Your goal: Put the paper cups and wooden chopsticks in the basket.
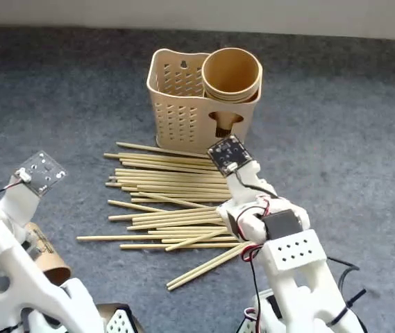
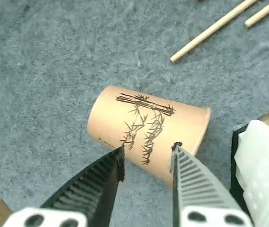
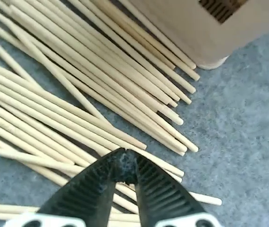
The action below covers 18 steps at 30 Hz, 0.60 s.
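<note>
Currently, left gripper hangs above the sideways paper cup, jaws spread, apparently lined up to grasp. Right gripper, jaws pressed together, sits over chopsticks by basket.

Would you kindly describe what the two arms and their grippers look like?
The left arm and right arm are blocky white plastic; red and black cables run along the right one. The left gripper and right gripper have black, ribbed, tapering fingers.
</note>
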Available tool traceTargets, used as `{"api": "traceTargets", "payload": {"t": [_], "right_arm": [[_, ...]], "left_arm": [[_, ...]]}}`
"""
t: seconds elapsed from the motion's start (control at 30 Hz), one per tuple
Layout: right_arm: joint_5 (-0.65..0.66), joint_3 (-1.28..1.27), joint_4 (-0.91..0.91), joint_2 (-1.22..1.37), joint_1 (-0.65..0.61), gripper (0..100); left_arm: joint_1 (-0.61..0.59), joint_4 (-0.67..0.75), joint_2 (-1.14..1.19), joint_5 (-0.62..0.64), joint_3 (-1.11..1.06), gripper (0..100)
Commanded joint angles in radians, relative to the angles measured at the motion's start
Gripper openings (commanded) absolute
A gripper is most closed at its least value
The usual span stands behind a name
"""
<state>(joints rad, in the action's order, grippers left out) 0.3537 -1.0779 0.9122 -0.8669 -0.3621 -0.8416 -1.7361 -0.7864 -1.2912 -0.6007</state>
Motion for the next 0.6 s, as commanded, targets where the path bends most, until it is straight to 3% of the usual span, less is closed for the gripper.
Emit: {"api": "traceTargets", "payload": {"t": [0.0,0.4,0.57], "right_arm": [[-0.009,-0.035,-0.093,-0.018,0.036,0.8],[-0.009,-0.068,-0.139,-0.018,0.036,0.8],[-0.009,-0.068,-0.139,-0.018,0.036,0.8]], "left_arm": [[-0.042,-0.009,-0.021,-0.094,-0.054,21],[-0.062,0.003,-0.021,-0.161,-0.191,22],[-0.062,0.11,-0.021,-0.104,-0.199,22]]}}
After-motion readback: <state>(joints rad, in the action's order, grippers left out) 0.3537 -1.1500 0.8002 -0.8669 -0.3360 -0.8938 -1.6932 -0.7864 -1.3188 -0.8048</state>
